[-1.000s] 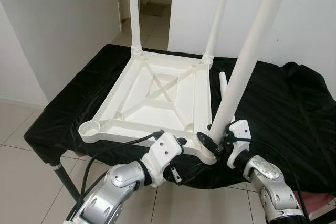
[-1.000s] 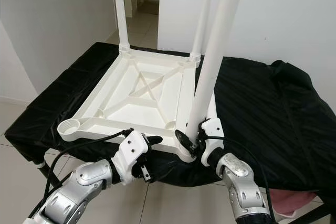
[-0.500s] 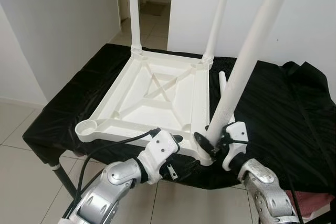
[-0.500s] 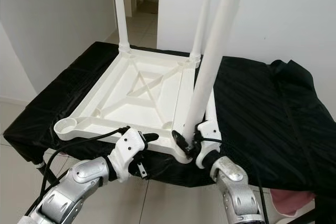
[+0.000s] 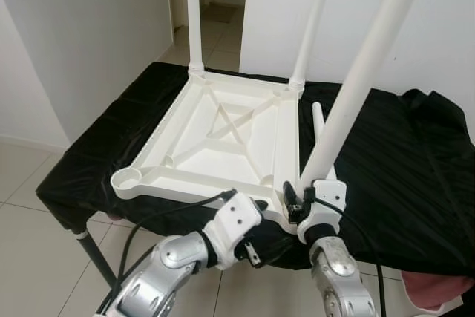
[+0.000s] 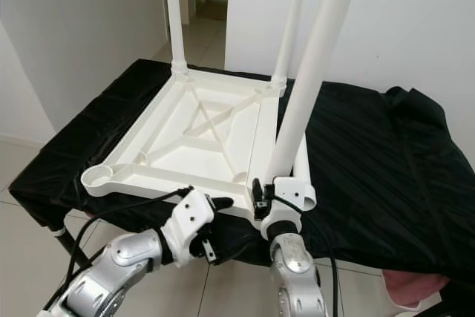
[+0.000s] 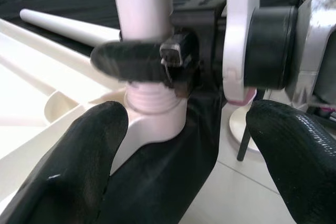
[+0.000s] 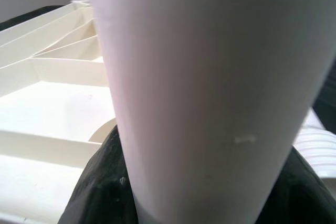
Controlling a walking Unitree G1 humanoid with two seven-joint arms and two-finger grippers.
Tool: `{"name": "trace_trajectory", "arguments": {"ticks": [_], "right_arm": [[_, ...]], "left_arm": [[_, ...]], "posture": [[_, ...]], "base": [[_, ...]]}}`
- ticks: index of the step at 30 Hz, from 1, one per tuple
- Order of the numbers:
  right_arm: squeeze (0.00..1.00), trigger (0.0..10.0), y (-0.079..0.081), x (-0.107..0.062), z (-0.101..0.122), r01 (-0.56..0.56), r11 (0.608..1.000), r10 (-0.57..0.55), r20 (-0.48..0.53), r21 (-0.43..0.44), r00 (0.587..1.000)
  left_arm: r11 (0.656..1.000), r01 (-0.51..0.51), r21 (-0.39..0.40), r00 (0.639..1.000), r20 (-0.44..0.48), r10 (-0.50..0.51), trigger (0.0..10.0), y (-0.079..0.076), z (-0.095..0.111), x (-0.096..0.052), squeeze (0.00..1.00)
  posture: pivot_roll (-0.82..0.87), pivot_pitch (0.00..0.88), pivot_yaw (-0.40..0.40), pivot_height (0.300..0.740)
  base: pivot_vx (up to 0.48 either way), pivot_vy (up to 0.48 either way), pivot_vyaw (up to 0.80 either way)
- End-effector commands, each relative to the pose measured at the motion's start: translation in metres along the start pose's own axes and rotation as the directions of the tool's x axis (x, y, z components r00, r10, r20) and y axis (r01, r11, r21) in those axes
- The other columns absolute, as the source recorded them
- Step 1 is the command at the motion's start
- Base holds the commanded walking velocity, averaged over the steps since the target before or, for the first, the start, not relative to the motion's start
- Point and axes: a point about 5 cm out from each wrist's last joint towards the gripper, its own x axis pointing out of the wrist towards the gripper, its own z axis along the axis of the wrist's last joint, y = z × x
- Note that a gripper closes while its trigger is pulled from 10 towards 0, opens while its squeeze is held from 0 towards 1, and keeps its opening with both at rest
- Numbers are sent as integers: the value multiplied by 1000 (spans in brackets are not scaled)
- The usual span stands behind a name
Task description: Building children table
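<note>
**Third leg going in; one socket and one leg outstanding**

The tabletop (image 5: pixel 223 139) lies upside down on the black cloth (image 5: pixel 401 146). Two far legs (image 5: pixel 194 16) stand seated. My right gripper (image 5: pixel 298 202) is clamped on the third leg (image 5: pixel 356 79) near its base, at the near right corner socket, the leg tilted. My left gripper (image 7: pixel 178 145) hangs beside that corner, fingers apart, holding nothing. The near left socket (image 5: pixel 128 180) is vacant; a spare leg (image 5: pixel 318 120) lies on the cloth. Against the earlier frame, my right wrist has swung under the leg, which looks slightly more tilted.
</note>
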Motion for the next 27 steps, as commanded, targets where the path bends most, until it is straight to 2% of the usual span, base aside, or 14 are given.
{"name": "trace_trajectory", "arguments": {"ticks": [1, 6, 9, 10, 13, 18, 19, 23, 24, 25, 26, 27], "right_arm": [[0, 10000, 1, -7, -16, 60, 996, -54, -85, 69, 995], [0, 10000, -2, -7, -10, 47, 997, -43, -56, 56, 997], [0, 10000, 2, -7, -6, 27, 997, -26, -28, 71, 999], [1000, 10000, 3, -7, -4, 23, 997, -22, -14, 80, 1000], [1000, 10000, 3, -8, 0, 13, 993, -14, 10, 117, 1000], [1000, 10000, -1, -8, 5, -28, 993, 23, 44, 115, 999], [1000, 10000, -4, -7, 9, -91, 991, 85, 64, 97, 994], [1000, 10000, -11, -6, 9, -173, 983, 169, 66, 68, 983], [808, 10000, -16, -4, 8, -263, 964, 260, 51, 47, 964], [263, 10000, -17, -4, 9, -302, 953, 300, 52, 36, 952], [263, 10000, -17, -4, 9, -302, 953, 300, 52, 36, 952], [0, 10000, -18, -2, 9, -337, 941, 336, 48, 32, 941]], "left_arm": [[1000, 8, -8, 1000, -17, -8, 10000, -2, -3, 0, 0], [1000, 8, -9, 1000, -15, -8, 10000, -1, -3, 0, 0], [1000, 5, -5, 1000, -16, -5, 10000, 1, -4, 0, 0], [1000, 1, -3, 1000, -17, -1, 10000, 2, -4, -1, 0], [1000, -4, -4, 1000, -18, 3, 10000, 2, -4, -1, 0], [1000, -4, 7, 1000, -26, 4, 10000, 3, -5, -4, 0], [1000, -4, 12, 999, -33, 5, 10000, 5, -5, -6, 0], [1000, -7, 18, 999, -39, 7, 10000, 8, -6, -7, 0], [1000, -5, 27, 999, -44, 7, 10000, 10, -6, -7, 0], [1000, -3, 28, 999, -44, 5, 10000, 10, -6, -7, 0], [1000, -3, 28, 999, -44, 5, 10000, 10, -6, -7, 0], [1000, 0, 30, 999, -45, 2, 10000, 10, -6, -7, 0]], "posture": [[-25, 123, -19, 740], [-28, 121, -24, 740], [-27, 118, -28, 740], [-27, 118, -29, 740], [-24, 119, -30, 740], [-18, 117, -32, 740], [-19, 117, -28, 740], [-20, 116, -26, 740], [-23, 115, -22, 740], [-23, 115, -22, 740], [-23, 115, -22, 740], [-27, 113, -18, 740]], "base": [[0, 0, 0], [0, 0, 0], [0, 0, 0], [0, 0, 0], [0, 0, 0], [0, 0, 0], [0, 0, 0], [0, 0, 0], [0, 0, 0], [0, 0, 0], [0, 0, 0], [0, 0, 0]]}}
